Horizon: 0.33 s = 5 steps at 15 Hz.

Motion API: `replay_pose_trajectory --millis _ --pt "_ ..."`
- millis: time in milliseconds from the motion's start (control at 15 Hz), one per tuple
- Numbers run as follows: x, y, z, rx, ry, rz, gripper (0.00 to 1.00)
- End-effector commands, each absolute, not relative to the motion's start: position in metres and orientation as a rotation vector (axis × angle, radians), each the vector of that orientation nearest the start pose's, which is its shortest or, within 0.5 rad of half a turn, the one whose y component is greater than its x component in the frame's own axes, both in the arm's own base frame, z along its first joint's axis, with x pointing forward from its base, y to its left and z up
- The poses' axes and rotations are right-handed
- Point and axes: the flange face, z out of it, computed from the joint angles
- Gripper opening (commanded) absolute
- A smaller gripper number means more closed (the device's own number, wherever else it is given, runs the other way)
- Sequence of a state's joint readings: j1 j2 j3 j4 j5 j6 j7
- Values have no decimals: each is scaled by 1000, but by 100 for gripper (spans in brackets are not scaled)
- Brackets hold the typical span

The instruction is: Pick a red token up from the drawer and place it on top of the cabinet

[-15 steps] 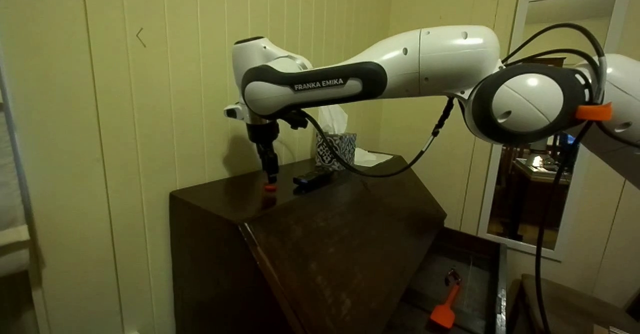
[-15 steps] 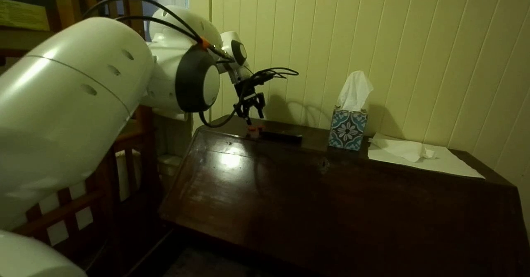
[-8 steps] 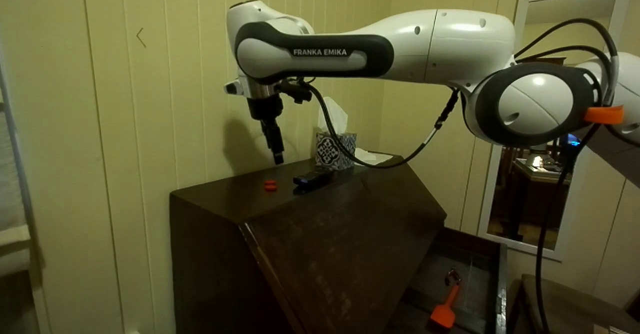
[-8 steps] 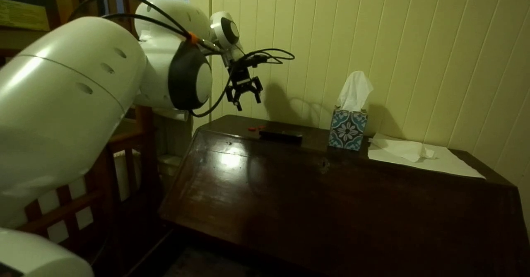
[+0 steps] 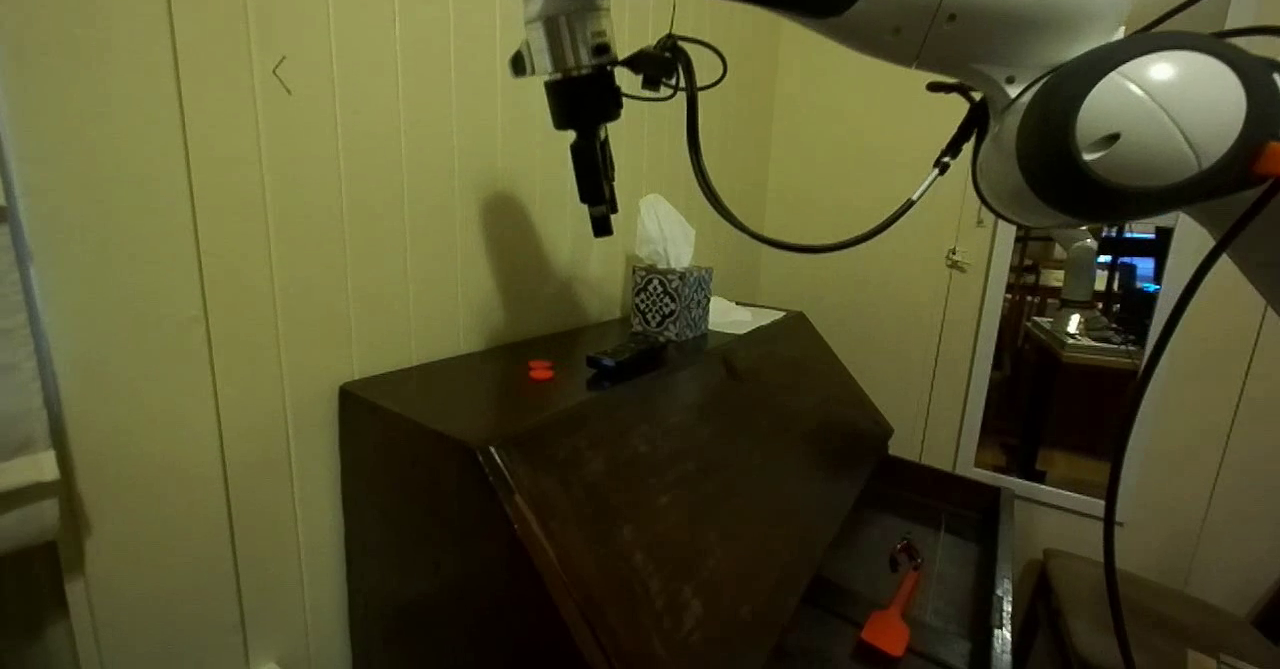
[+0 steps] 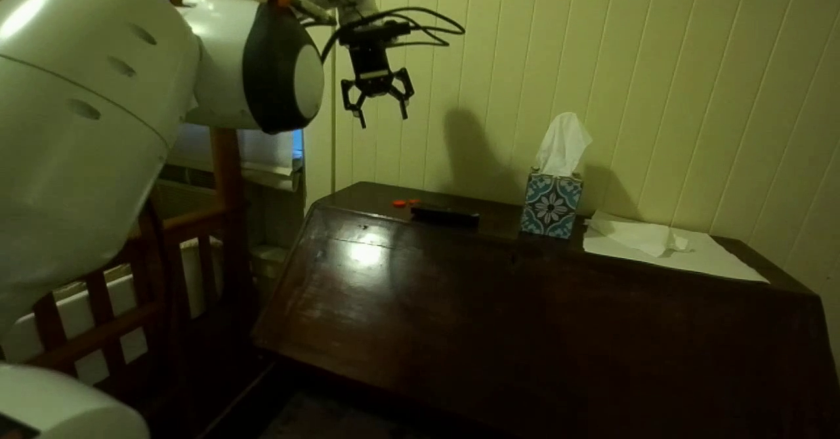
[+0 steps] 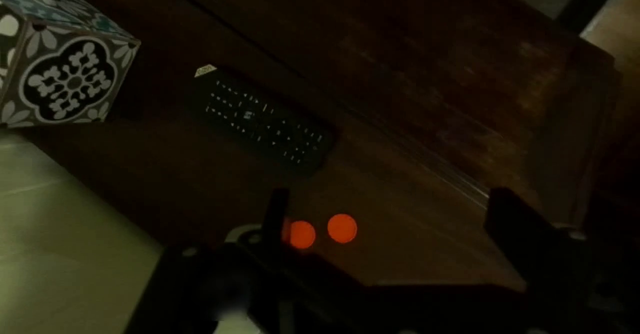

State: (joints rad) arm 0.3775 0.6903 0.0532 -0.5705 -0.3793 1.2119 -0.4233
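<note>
Hanging above the cabinet (image 5: 660,509), the jaws gape wide; two red tokens (image 7: 342,228) lie well below.

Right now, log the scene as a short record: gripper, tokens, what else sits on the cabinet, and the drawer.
Gripper: open, above the cabinet top, holding nothing
Red tokens: two, lying apart on the cabinet top
Also on top: black remote, patterned tissue box, white paper
Drawer: pulled out, with an orange object inside
</note>
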Motion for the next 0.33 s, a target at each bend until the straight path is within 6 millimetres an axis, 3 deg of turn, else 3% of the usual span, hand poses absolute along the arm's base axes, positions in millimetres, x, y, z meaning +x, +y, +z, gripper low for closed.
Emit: replay_pose_trajectory --millis 0,67,200,267 --pt "633 218 661 -3158 -1130 -97 100" --pt "633 218 671 -3118 -1283 -166 100" --pt "641 218 692 -3097 -1313 -396 100" --pt "640 220 683 -3143 -1257 -292 100"
